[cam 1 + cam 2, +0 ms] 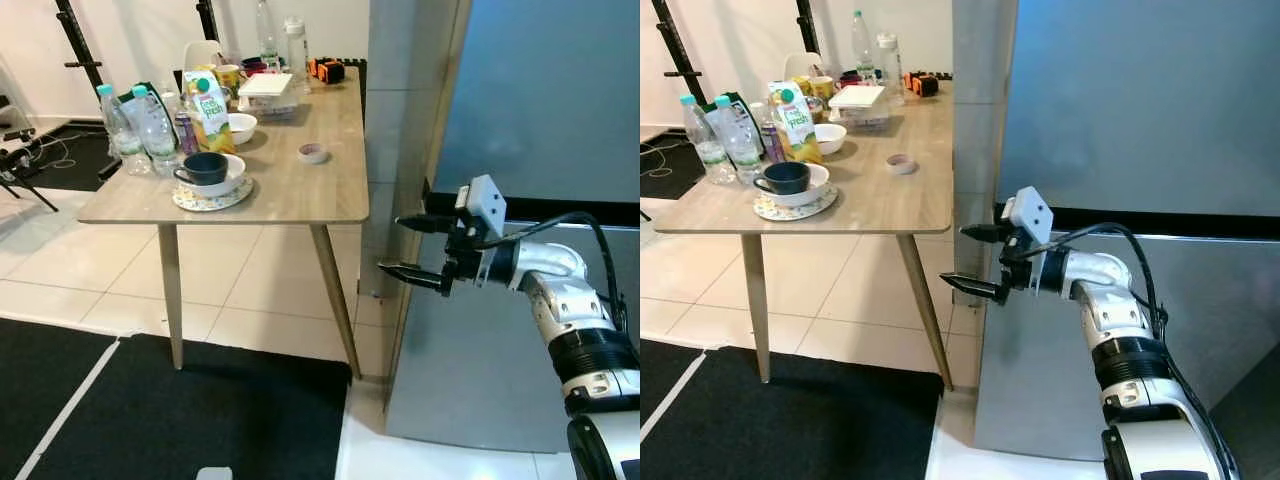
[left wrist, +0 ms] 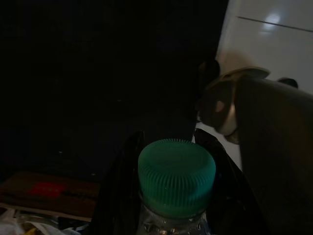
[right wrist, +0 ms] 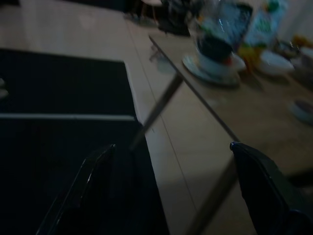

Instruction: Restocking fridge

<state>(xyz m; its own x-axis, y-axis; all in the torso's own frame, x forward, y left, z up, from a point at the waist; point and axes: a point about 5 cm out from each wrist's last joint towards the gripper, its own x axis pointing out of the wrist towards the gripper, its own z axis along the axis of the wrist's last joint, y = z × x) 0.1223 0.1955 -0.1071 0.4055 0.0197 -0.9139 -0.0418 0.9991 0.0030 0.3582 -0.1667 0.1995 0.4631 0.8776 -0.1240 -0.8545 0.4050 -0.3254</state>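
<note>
The left gripper [image 2: 171,196] is clenched on a green-capped bottle [image 2: 176,176], carried ready for stocking. The right gripper [image 1: 415,248], fingers spread and empty, is raised at the left edge of the closed fridge [image 1: 540,100], presumably to pull its door open. Farther off, the wooden table [image 1: 300,195] holds supplies within reach: two water bottles [image 1: 135,125], one juice carton [image 1: 208,105], one dark cup [image 1: 205,167].

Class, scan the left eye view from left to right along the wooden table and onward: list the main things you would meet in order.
Clear plastic water bottles with blue caps → dark blue mug on a patterned plate → small roll of tape → grey fridge door edge → right claw, its two black fingers spread open.
</note>
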